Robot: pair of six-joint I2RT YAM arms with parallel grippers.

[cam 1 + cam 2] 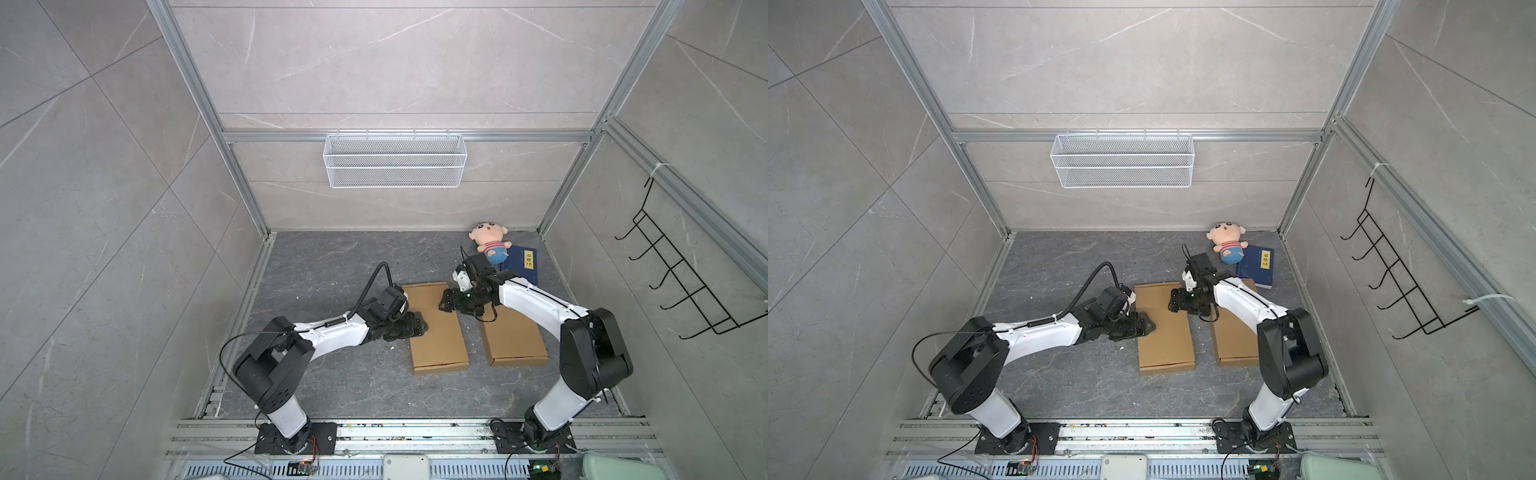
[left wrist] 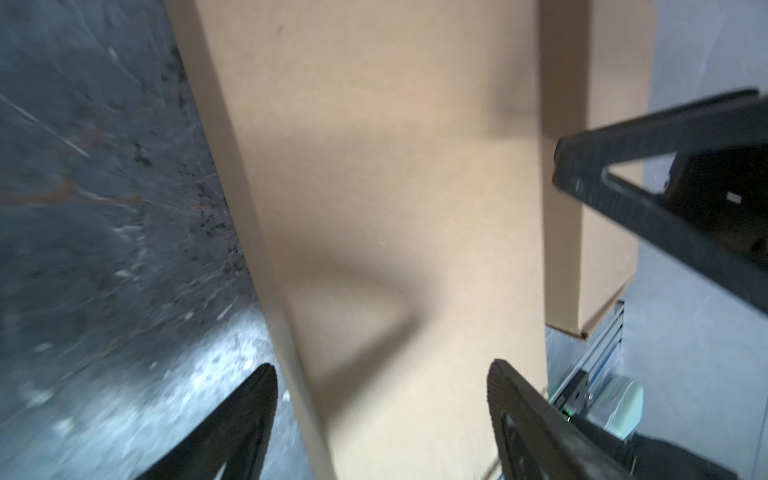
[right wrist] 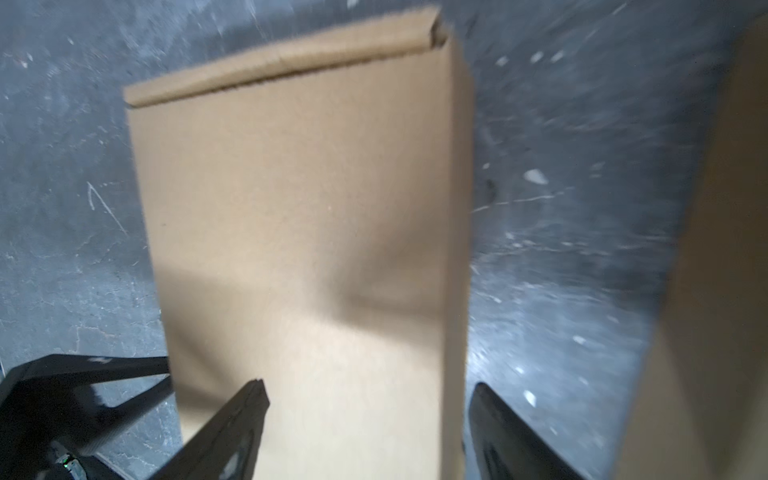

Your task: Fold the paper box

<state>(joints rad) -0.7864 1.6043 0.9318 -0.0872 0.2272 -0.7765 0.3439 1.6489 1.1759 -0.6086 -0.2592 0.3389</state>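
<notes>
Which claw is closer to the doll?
Right. The right gripper hovers over the left box's far end, nearer the doll; the left gripper is farther, at that box's left edge.

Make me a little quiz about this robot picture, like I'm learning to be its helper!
1. How many flat cardboard boxes lie on the table?
2. True or false: the doll sits inside the wire basket.
3. The left gripper and right gripper are both over: A) the box on the left in both top views, B) the box on the right, C) the doll.
Key: 1. two; 2. false; 3. A.
</notes>
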